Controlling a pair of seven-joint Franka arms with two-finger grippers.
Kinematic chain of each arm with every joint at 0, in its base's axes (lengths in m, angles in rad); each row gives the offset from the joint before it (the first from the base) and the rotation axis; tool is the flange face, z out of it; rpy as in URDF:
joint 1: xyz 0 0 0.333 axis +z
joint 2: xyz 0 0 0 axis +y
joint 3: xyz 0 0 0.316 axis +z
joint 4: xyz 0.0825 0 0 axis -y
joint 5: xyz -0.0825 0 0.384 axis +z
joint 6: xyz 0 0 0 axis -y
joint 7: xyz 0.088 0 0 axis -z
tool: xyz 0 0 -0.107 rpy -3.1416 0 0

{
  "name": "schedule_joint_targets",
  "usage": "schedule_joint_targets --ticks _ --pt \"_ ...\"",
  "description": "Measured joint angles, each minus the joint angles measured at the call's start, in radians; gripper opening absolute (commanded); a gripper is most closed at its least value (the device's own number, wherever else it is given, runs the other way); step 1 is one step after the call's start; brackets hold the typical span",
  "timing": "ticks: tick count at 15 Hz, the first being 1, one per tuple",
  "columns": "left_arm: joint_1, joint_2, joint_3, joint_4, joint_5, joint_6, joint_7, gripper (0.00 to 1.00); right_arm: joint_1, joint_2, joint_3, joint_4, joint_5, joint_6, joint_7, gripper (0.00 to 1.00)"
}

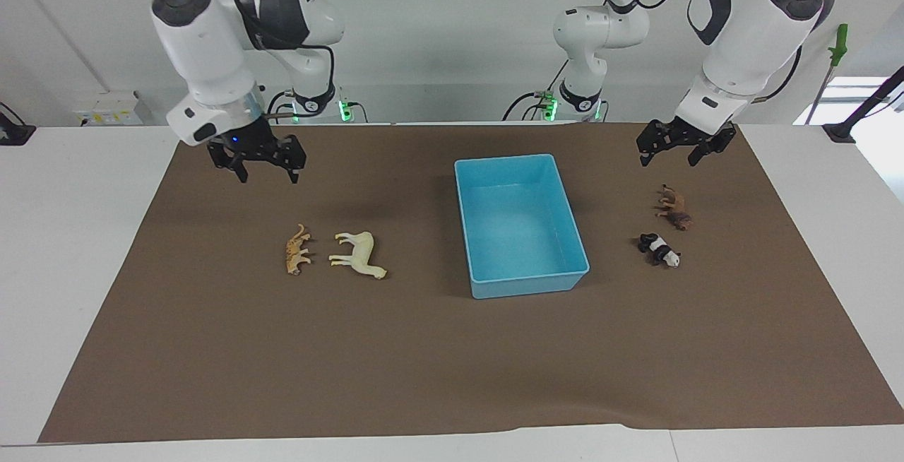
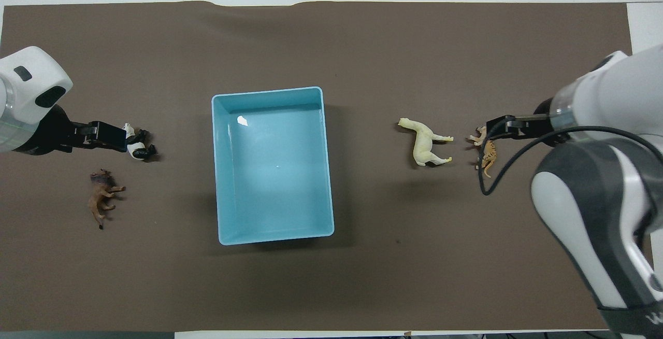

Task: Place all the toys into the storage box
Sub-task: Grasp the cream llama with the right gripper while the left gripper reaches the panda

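Four toys are lying on the brown mat (image 1: 452,349), none in the storage box (image 1: 520,275) at frame centre: cream horse (image 1: 359,255) and spotted cat (image 1: 297,249) at centre-left, brown figurine (image 1: 674,208) and panda (image 1: 659,249) at centre-right. Both grippers are hanging empty with fingers spread, right gripper (image 1: 268,174) upper left, left gripper (image 1: 669,158) upper right.

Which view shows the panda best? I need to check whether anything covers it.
The facing view: there the panda lies fully exposed on the brown mat, apart from the left end effector raised above the mat. In the overhead view the raised end effector overlaps the panda's edge.
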Motion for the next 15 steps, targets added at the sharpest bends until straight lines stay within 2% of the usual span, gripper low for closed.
schedule_joint_targets --ticks 4,7,9,13,15 --pt "0.000 0.000 0.000 0.000 0.000 0.000 0.000 1.00 0.081 0.135 0.001 -0.046 0.000 0.212 0.128 1.00" --pt "0.000 0.000 0.000 0.000 0.000 0.000 0.000 1.00 0.099 0.176 0.001 -0.148 0.000 0.377 0.144 1.00" --pt "0.000 0.000 0.001 0.000 0.000 0.001 0.000 1.00 0.102 0.178 0.001 -0.190 0.000 0.410 0.156 1.00" --pt "0.001 -0.001 0.005 -0.004 0.000 0.019 -0.018 1.00 0.103 0.182 0.001 -0.205 0.000 0.427 0.161 1.00" --pt "0.001 -0.010 0.006 -0.054 0.000 0.127 -0.023 1.00 0.119 0.194 0.001 -0.207 0.000 0.449 0.196 1.00"
